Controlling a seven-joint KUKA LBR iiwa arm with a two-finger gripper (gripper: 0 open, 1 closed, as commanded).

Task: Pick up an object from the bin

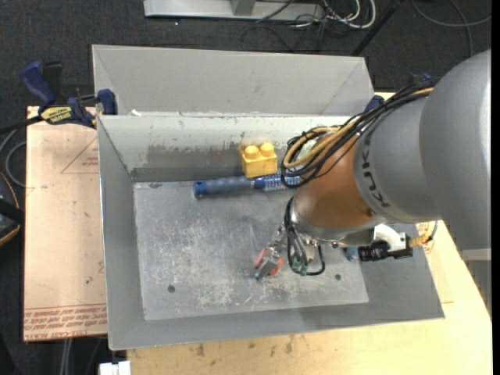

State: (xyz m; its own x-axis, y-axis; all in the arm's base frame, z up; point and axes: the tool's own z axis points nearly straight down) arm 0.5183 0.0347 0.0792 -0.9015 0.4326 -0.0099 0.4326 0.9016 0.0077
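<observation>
- A robotics lab or test room, not a home.
- A large industrial robot arm (437, 155) with bundled wires (312, 143) at its wrist reaches into a scuffed grey metal bin (234, 80).
- Dark carpet (47, 22) lies all around.
- Loose cables (344, 2) and a metal stand foot (226, 6) lie on the floor behind.

Yellow studded brick (258, 160) beside blue rod (231, 187), far in bin (234, 84)
</observation>
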